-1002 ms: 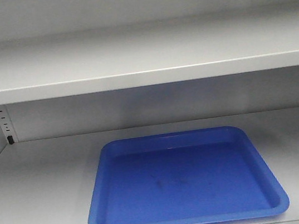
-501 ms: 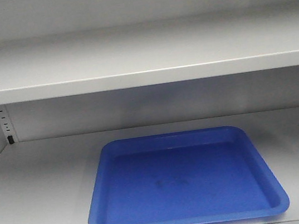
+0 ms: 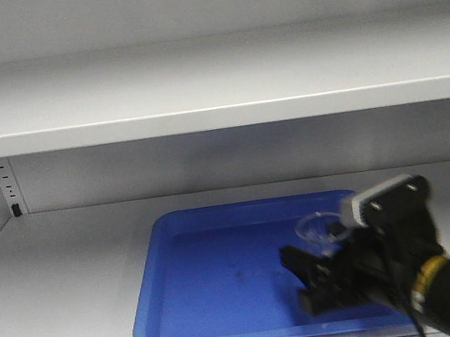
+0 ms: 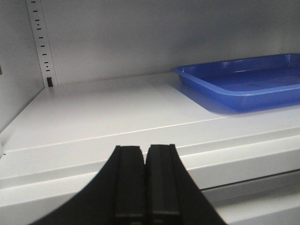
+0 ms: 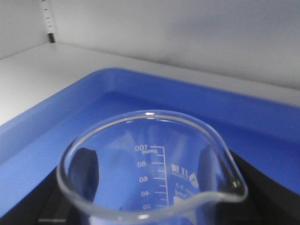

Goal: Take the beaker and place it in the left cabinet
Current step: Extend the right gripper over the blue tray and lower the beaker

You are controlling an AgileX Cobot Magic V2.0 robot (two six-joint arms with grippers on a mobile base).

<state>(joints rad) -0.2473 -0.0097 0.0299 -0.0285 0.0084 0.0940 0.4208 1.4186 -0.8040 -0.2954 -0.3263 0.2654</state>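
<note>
1. The beaker (image 5: 154,173), thin clear glass, likely light, slick and breakable, sits clamped at its walls in the right end effector (image 3: 322,277).
2. It hovers over the blue tray (image 3: 216,280), toward 3 o'clock, inside the left cabinet (image 3: 213,85).
3. The left end effector (image 4: 145,183) is closed and empty.

beaker (image 5: 154,173) base: cut off by the bottom edge of the right wrist view; only the rim, spout and graduation marks show.
beaker in front view: motion-blurred, only a faint rim shows above the right hand (image 3: 322,277); its body is hidden behind the fingers.
right hand: blurred in the front view; the arm runs off the bottom right corner.
blue tray (image 3: 228,303): near right corner hidden behind the right arm; in the left wrist view its right part is cut off by the edge.
left hand (image 4: 146,187): only the two fingers show, pressed together, cut off at the bottom edge.
left cabinet (image 3: 195,80): right side and top lie outside every view.
</note>
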